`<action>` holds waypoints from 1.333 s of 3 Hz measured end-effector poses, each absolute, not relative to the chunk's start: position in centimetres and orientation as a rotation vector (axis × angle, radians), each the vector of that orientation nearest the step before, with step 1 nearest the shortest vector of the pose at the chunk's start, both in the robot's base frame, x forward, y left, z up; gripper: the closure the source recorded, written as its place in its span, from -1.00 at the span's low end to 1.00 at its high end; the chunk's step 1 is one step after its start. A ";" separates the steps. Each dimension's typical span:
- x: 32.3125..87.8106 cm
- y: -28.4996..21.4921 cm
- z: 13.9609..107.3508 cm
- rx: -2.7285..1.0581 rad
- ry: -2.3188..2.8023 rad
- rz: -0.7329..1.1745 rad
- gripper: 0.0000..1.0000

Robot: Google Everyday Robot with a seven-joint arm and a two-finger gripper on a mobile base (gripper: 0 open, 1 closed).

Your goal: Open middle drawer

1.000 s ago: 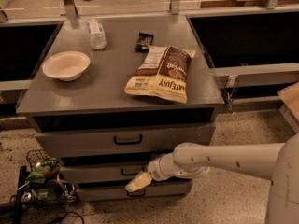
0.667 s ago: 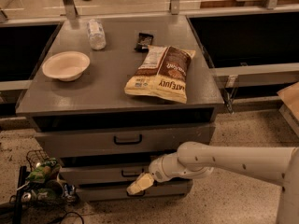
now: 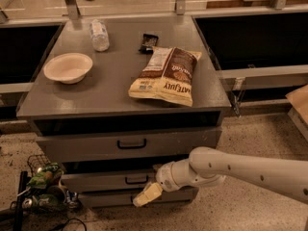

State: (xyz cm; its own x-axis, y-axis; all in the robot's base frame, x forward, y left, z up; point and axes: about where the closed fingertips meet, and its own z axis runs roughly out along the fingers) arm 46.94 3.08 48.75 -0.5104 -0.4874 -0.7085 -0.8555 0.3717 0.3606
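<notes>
mid drawer [image 3: 96, 182]; jaws just below-right of its handle [image 3: 136, 179]

Three drawers [image 3: 72, 147] are counted. One bowl [image 3: 68, 67], one bottle [image 3: 99, 34], one bag [image 3: 166, 75] and one packet [image 3: 148, 42] are seen. My gripper [image 3: 148, 195] is seen at the lower edge of the middle drawer [image 3: 96, 182].

- I read this as a lab or test area. My gripper [image 3: 147, 196] hangs low before a grey drawer cabinet [image 3: 115, 100], just below the middle drawer [image 3: 91, 182] handle.
- Above the gripper, on the cabinet top: bowl [image 3: 67, 67], chip bag [image 3: 166, 76], water bottle [image 3: 99, 34] and dark snack bar [image 3: 148, 42], set apart like test props.
- Left of the gripper, at floor level: loose cables [image 3: 62, 223] and a wire basket [image 3: 41, 170].
- Right of the gripper: speckled hard floor [image 3: 255, 134].
- Far above, behind the cabinet: metal posts [image 3: 70, 1].
</notes>
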 end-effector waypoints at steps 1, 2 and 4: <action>47.3 3.1 48.7 -1.145 2.161 0.907 -1.00; 47.9 3.0 48.6 -1.125 2.149 0.862 -1.00; 48.2 3.1 48.0 -1.136 2.143 0.904 -1.00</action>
